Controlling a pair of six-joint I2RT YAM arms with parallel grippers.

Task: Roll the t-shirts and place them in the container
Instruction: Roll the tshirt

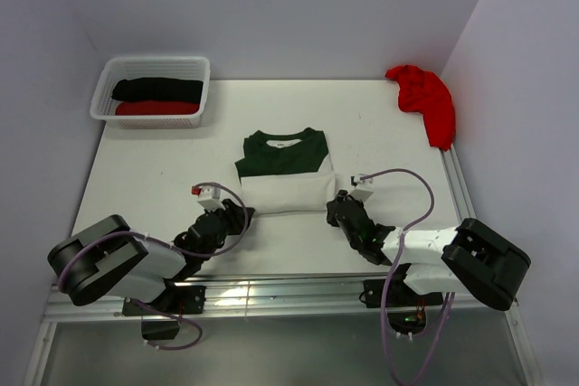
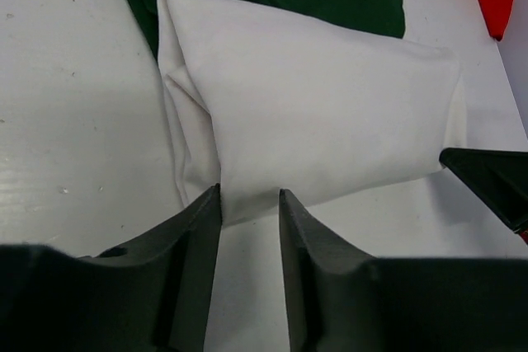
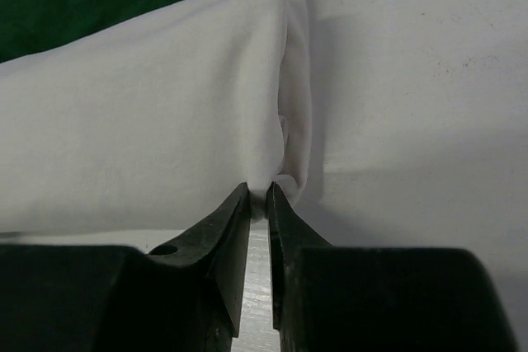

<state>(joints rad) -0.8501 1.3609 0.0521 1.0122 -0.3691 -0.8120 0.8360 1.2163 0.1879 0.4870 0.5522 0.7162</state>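
The white t-shirt with dark green sleeves and collar lies folded into a compact, roughly square shape at mid-table. My left gripper is at its near left corner. In the left wrist view the left gripper stands open, and the white t-shirt's near edge lies between its tips. My right gripper is at the near right corner. In the right wrist view the right gripper is shut on a small fold of the white t-shirt. A red t-shirt lies crumpled at the back right.
A white lattice basket at the back left holds a rolled black t-shirt and a rolled red one. The table's metal rail runs along the near edge. Walls close in the left, back and right sides.
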